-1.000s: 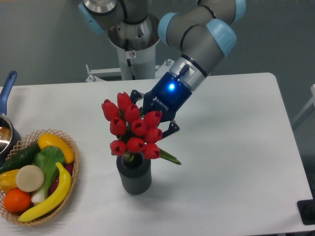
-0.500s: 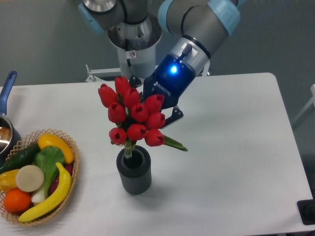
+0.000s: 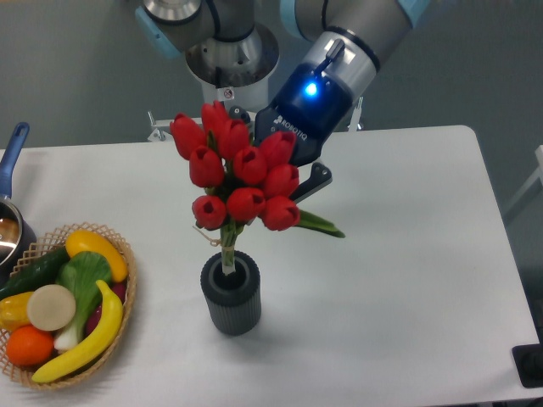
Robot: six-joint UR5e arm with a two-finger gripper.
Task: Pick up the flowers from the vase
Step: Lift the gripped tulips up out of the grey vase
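Note:
The flowers (image 3: 242,174), a tied bunch of red tulip buds with green stems and one long green leaf pointing right, hang above the vase (image 3: 230,292). Only the stem ends still dip into the vase's mouth. The vase is a small dark grey ribbed pot standing upright on the white table. My gripper (image 3: 280,188) comes in from the upper right behind the buds and is shut on the flowers; the buds hide most of its fingers, and one dark finger shows at the bunch's right side.
A woven basket (image 3: 119,314) of fruit and vegetables sits at the table's left front. A pot with a blue handle (image 3: 10,157) stands at the far left edge. The robot's base (image 3: 229,76) rises behind the table.
The gripper has risen with the flowers, lifting the bunch up and slightly right. The stems have slid most of the way out of the vase, which stayed put.

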